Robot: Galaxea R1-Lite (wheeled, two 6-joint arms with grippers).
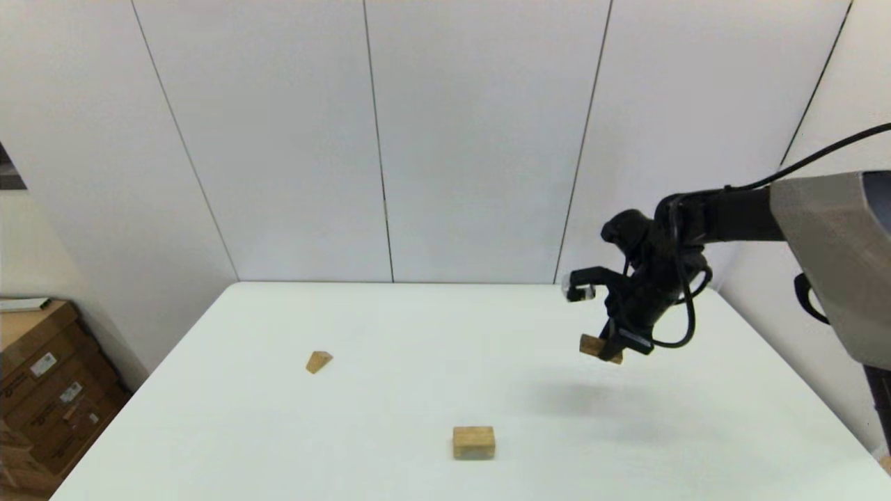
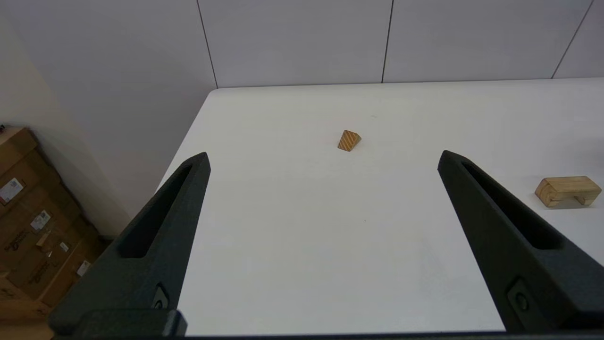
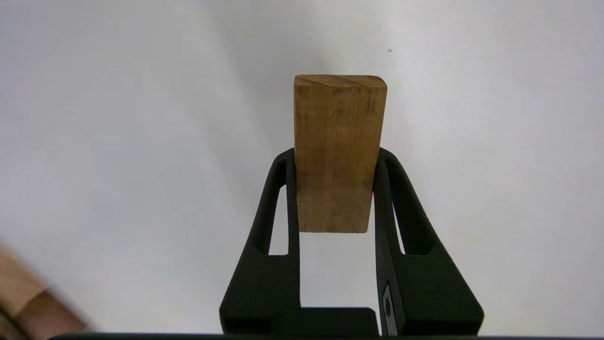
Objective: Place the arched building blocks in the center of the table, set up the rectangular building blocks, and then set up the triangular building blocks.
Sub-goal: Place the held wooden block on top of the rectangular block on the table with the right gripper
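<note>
**Right tool aloft with slab; arch and wedge on desk**

White panelled walls back the white desk (image 1: 390, 390); brown cardboard boxes (image 1: 42, 390) are stacked on the floor off its left edge.

Right tool (image 1: 616, 346): raised above the desk's right side, fingers pointing down, clamped on the rectangular block (image 1: 597, 347). In the right wrist view the two black fingers (image 3: 288, 189) press the slab's (image 3: 337, 156) two long faces, and about half its length juts out past the tips. Slab is clear of the desk; a soft shadow lies on the surface underneath.

Arched block (image 1: 473, 442): resting on the desk, nearer the robot than the right tool and to its left, well apart from it. Left wrist view shows the hollow facing down (image 2: 567, 190).

Triangular block (image 1: 319, 361): on the desk, far to the left of the right tool. It lies ahead of the left tool (image 2: 323, 160), roughly in line with the gap between the fingers.

Left tool: fingers wide apart, holding nothing, above the desk's left part; it does not show in the head view.
</note>
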